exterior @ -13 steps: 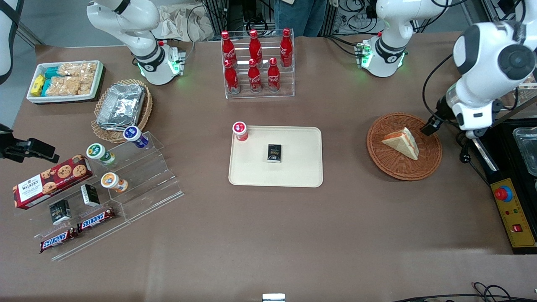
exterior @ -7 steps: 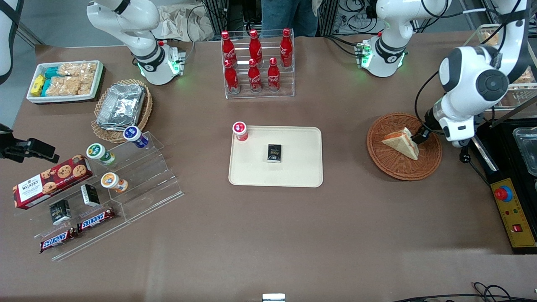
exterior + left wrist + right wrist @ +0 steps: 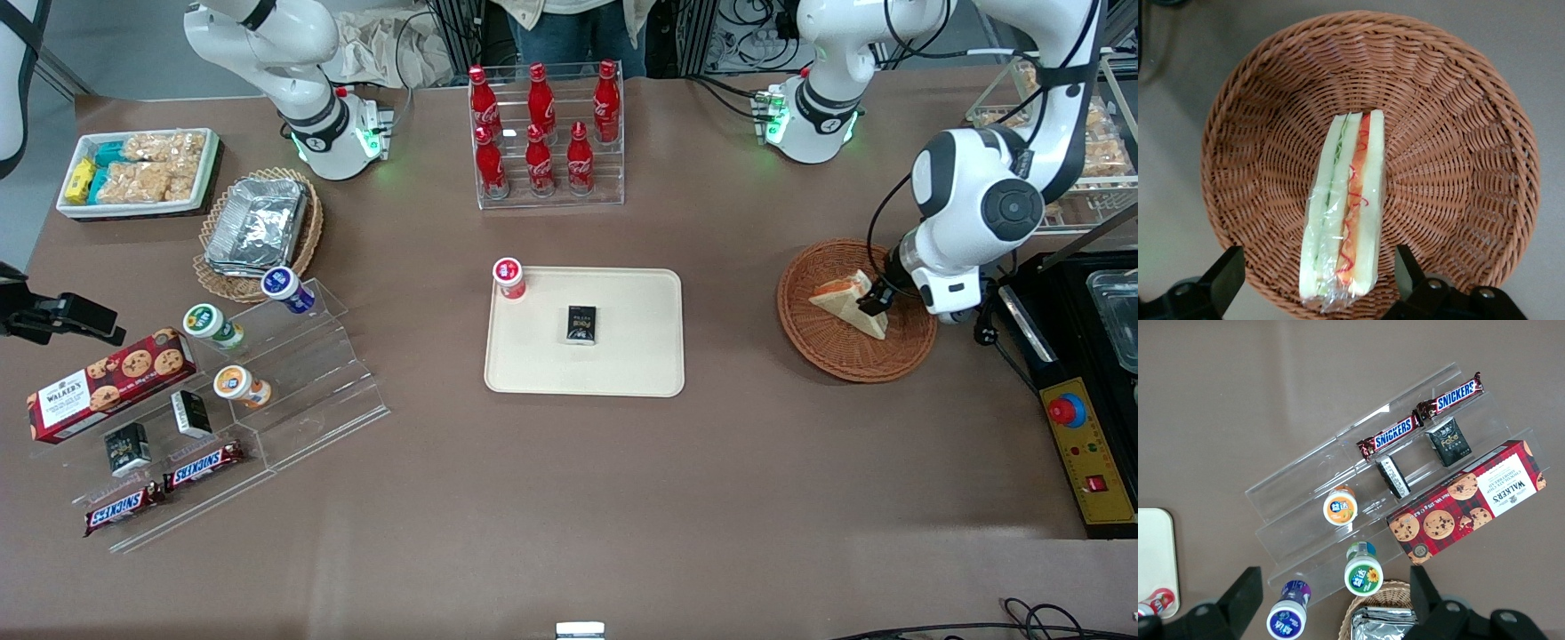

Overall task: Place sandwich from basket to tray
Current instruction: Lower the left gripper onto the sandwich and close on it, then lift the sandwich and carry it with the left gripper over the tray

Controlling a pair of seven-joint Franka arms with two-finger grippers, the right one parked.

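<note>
The sandwich [image 3: 840,300] [image 3: 1345,207], a plastic-wrapped wedge of white bread with red and green filling, lies in the round reddish-brown basket [image 3: 822,351] [image 3: 1458,120] toward the working arm's end of the table. My left gripper [image 3: 871,305] [image 3: 1318,277] hangs low over the basket, open, with one dark finger [image 3: 1221,273] on each side of the sandwich's wide end and a gap to the bread on both sides. The cream tray [image 3: 631,356] lies at the table's middle, holding a small black box [image 3: 581,324] and a red-capped cup [image 3: 508,277].
A rack of red cola bottles [image 3: 544,133] stands farther from the camera than the tray. A black and yellow control box [image 3: 1089,449] sits at the table edge beside the basket. Toward the parked arm's end are a clear stepped stand [image 3: 293,373] with snacks and a foil-tray basket [image 3: 258,227].
The left arm has come down almost straight, bringing the gripper lower over the sandwich's wide end. The sandwich has not moved.
</note>
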